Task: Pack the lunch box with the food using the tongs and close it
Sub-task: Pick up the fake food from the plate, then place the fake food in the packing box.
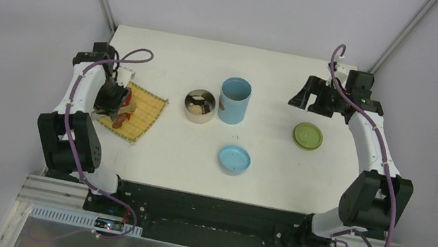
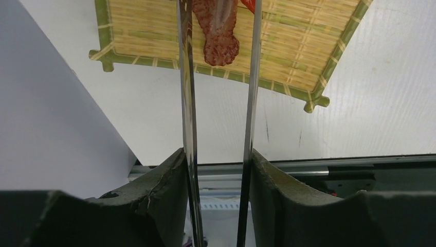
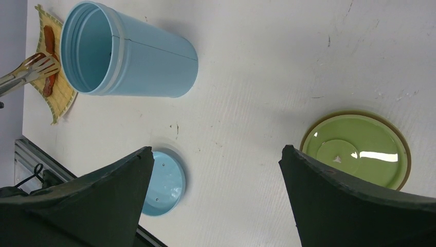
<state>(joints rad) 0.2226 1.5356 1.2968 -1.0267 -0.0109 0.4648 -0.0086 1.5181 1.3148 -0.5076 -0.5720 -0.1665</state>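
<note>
The left gripper (image 2: 218, 170) pinches the silver tongs (image 2: 187, 103) between its fingers, and the two thin arms run either side of a brown sausage piece (image 2: 218, 36) lying on the bamboo mat (image 2: 288, 51). The right gripper (image 3: 216, 150) hangs with its jaws spread wide and holds nothing, above the table (image 1: 275, 173) near the olive-green lid (image 1: 307, 136). The steel bowl (image 1: 200, 105) and the light-blue cylinder (image 1: 234, 100) stand uncovered, touching or nearly so, mid-table, the blue lid (image 1: 234, 159) just in front.
</note>
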